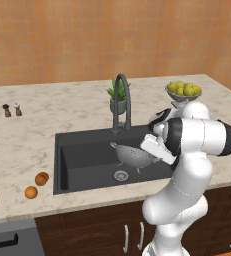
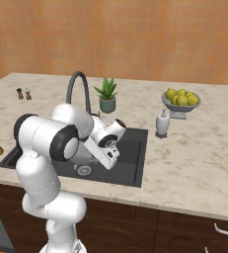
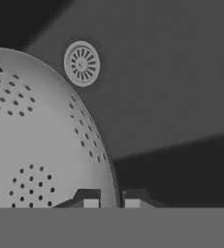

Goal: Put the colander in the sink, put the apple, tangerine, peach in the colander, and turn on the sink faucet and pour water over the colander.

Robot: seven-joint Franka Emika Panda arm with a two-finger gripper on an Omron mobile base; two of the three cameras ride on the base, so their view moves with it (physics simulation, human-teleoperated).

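My gripper [image 3: 112, 202] pinched tight on colander [image 3: 36, 140] rim, inside sink [image 1: 82, 160], drain [image 3: 82, 63] at 11 o'clock.

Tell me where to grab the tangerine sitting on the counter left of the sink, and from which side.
Probably from straight above, fingers closing across the widest part of the tangerine. It is a smooth ball with no handle or stem to hold, resting on the flat counter. The peach sits close beside it, toward the wall, so set the fingers so that neither comes down on the peach side.
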